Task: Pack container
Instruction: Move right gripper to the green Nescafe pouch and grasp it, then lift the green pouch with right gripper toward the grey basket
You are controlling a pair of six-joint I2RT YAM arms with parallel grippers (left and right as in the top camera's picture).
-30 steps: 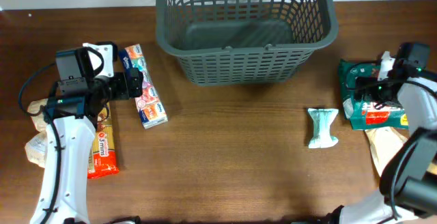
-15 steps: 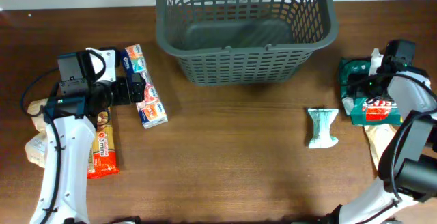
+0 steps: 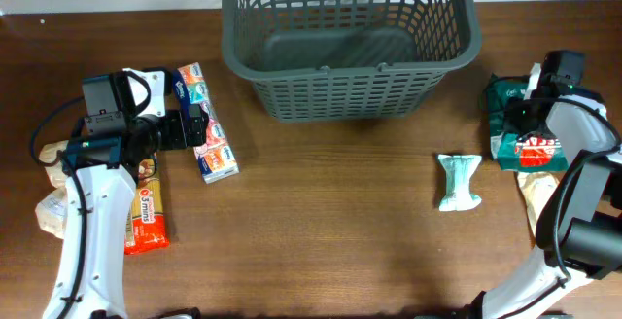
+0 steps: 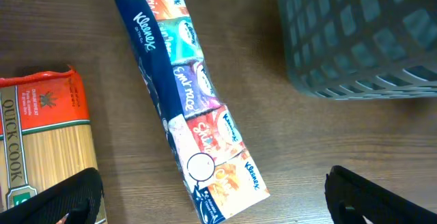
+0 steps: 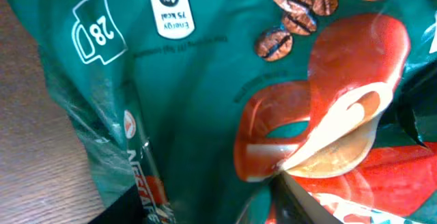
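The container (image 3: 350, 71), a large dark grey lattice basket, stands at the back centre with nothing inside; its corner (image 4: 362, 33) shows in the left wrist view. My left gripper (image 3: 197, 127) is open, its fingers well above the near end of a long Kleenex tissue pack (image 3: 206, 124) (image 4: 184, 94) without touching it; the left gripper (image 4: 215, 200) has wide jaws. My right gripper (image 3: 528, 105) is pressed down on a green coffee bag (image 3: 520, 129) at the far right. In the right wrist view the right gripper (image 5: 212, 207) pinches a fold of that bag (image 5: 205, 80).
An orange pasta packet (image 3: 146, 212) (image 4: 41, 142) lies beside the left arm. A small pale blue packet (image 3: 459, 181) lies right of centre. Beige bags sit at the left edge (image 3: 49, 212) and under the right arm (image 3: 544, 207).
The right gripper moved back over the green bag and its jaws closed onto the bag. The left gripper moved only slightly, then stayed still.
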